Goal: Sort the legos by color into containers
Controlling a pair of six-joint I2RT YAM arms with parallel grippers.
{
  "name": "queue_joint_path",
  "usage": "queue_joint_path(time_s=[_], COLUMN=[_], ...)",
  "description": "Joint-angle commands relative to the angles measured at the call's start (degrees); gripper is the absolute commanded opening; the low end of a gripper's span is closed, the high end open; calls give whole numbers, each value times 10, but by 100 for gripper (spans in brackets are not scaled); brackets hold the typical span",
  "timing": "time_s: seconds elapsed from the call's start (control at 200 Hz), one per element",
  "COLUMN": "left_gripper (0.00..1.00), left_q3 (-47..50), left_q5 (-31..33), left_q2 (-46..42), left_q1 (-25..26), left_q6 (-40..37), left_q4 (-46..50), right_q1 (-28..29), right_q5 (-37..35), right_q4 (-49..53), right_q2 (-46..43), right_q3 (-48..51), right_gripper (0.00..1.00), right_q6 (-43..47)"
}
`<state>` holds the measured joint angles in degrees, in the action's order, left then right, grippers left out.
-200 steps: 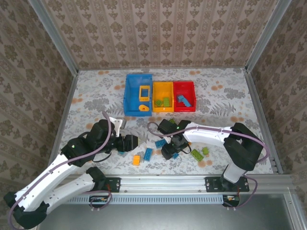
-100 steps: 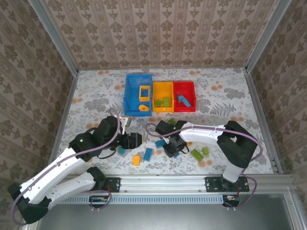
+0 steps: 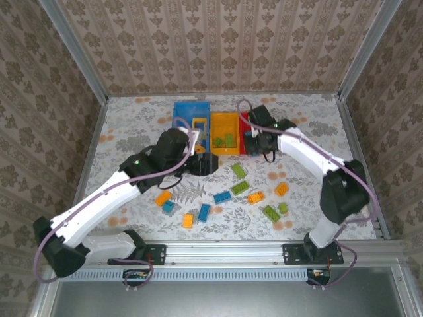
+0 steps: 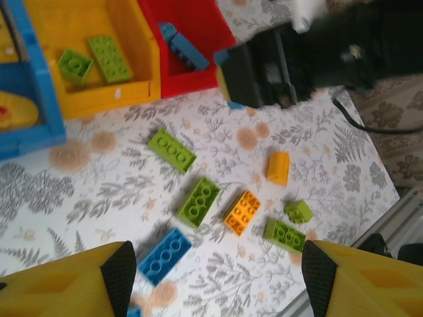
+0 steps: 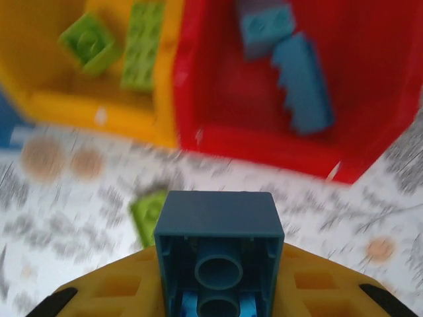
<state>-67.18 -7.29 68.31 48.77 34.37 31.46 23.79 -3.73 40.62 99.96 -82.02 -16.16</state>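
Note:
My right gripper is shut on a blue lego, held just in front of the red bin, which holds two blue legos. From above, the right gripper hangs over the red bin's front. The orange-yellow bin holds green legos. The blue bin holds a yellow frame. My left gripper stands open and empty above loose legos: green, orange, blue. From above, the left gripper is just in front of the blue bin.
Loose legos lie scattered on the floral table between the bins and the near rail: green, blue, orange and others. Patterned walls close the sides and back.
The right gripper shut on a blue lego on the table and carried it back to the red bin. The left arm swung forward from the near left to the blue bin's front.

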Motion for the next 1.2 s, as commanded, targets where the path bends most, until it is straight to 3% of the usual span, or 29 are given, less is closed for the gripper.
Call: queue_joint_path(time_s=[0.0,0.19,0.345,0.55,0.76,0.885,1.0,1.095,1.195], left_gripper=[70,70,70,70,70,70,70,73,75], left_q3=[-48,-71,-63,-38,-1,16,47,90,122], left_q5=[0,-3,-3,16,52,114,149,132,100], left_q2=[44,80,79,63,35,30,21,22,35], left_q1=[2,-4,-11,-24,-44,-64,-92,-124,-155], left_q6=[-33,-36,-35,-16,13,70,139,179,168], left_q4=[-41,-61,-59,-22,28,130,216,248,249], right_q1=[-24,-39,-47,-44,-31,-17,3,23,68], right_q5=[-44,-107,-121,-111,-99,-87,-39,70,180], right_q4=[33,101,123,122,115,79,-27,-173,-307], right_q2=[86,222,281,291,235,167,61,-41,-121], right_q3=[-91,-257,-315,-335,-333,-280,-152,2,145], right_gripper=[30,30,34,55,60,60,61,65,70], right_q6=[19,46,50,49,41,30,26,31,52])
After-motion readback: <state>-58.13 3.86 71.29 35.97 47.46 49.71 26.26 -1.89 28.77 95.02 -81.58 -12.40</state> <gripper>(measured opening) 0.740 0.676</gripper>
